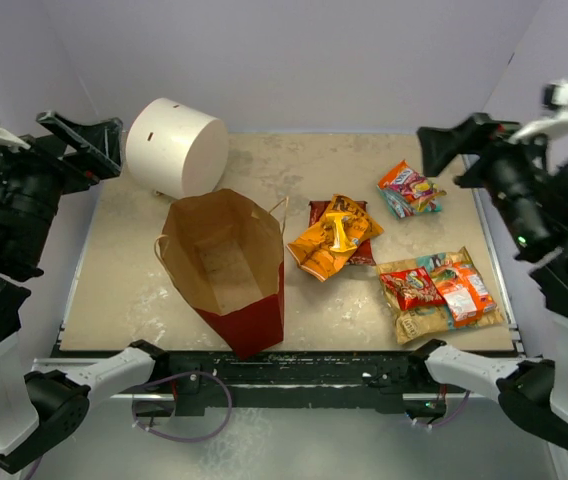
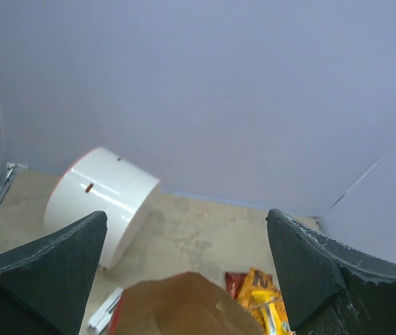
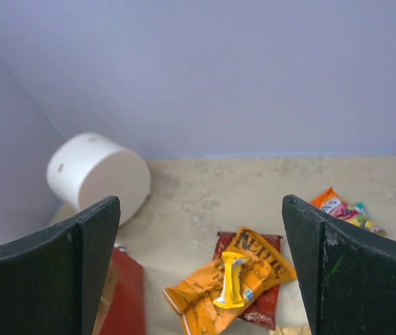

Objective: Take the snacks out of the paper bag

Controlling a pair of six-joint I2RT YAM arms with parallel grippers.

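The paper bag (image 1: 232, 262), red outside and brown inside, stands upright and open at the front middle of the table; I see no packet inside it. The snacks lie on the table to its right: an orange packet (image 1: 326, 245) with a small yellow one on a dark red packet, a teal-and-orange packet (image 1: 409, 190), and red and orange packets on a tan one (image 1: 439, 290). My left gripper (image 1: 96, 148) is open and empty, raised at the far left. My right gripper (image 1: 451, 152) is open and empty, raised at the far right. The right wrist view shows the orange packet (image 3: 233, 283) and the bag's edge (image 3: 120, 293).
A white cylinder drum (image 1: 176, 147) lies on its side at the back left, behind the bag, and also shows in the left wrist view (image 2: 100, 199). The beige tabletop (image 1: 294, 165) is walled by pale panels at the back and sides.
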